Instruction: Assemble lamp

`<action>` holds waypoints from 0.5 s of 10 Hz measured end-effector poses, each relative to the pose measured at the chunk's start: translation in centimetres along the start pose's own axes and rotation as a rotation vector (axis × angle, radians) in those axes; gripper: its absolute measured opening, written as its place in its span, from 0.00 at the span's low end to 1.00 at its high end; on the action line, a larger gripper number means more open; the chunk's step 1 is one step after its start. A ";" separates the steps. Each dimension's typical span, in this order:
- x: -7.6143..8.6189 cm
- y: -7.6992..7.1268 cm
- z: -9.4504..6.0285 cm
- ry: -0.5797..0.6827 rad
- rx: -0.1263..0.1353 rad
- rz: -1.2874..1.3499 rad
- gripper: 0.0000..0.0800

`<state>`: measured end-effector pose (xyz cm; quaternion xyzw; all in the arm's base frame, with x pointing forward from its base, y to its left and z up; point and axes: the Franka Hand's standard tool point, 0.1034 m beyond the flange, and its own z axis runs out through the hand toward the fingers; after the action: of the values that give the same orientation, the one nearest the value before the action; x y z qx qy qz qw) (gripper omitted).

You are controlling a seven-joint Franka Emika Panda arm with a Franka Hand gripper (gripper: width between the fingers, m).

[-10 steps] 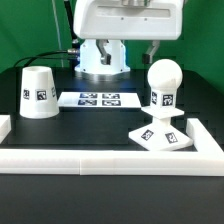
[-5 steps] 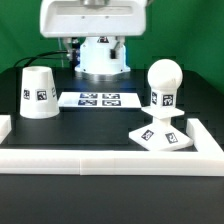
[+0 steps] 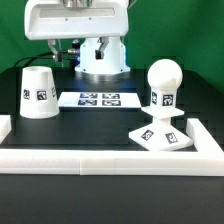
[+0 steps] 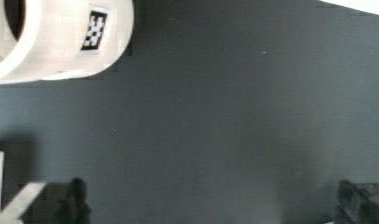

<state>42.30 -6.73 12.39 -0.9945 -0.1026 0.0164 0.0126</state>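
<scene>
The white tapered shade (image 3: pixel 40 92) stands mouth-down on the black table at the exterior view's left. It also shows in the wrist view (image 4: pixel 61 40), with a tag on its side. The round bulb (image 3: pixel 163 85) stands upright on the blocky angular base (image 3: pixel 160 136) at the exterior view's right. My gripper (image 3: pixel 68 50) hangs high at the back, above and behind the shade, touching nothing. In the wrist view the gripper (image 4: pixel 211 205) is open and empty, its dark fingertips (image 4: pixel 58 202) wide apart over bare table.
The marker board (image 3: pixel 98 99) lies flat between the shade and the base. A long white rail (image 3: pixel 100 160) borders the table's front and both sides. The arm's white pedestal (image 3: pixel 102 58) stands at the back centre.
My gripper has moved steadily toward the exterior view's left, from above the bulb's side to above the shade's side. The lamp parts have not moved.
</scene>
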 end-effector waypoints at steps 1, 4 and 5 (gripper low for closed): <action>0.0 0.0 0.0 0.000 0.000 0.000 0.87; -2.1 2.2 0.4 -0.018 0.000 0.047 0.87; -2.9 2.9 0.5 -0.022 0.003 0.060 0.87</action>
<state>40.02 -10.16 11.86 -0.9969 -0.0728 0.0278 0.0127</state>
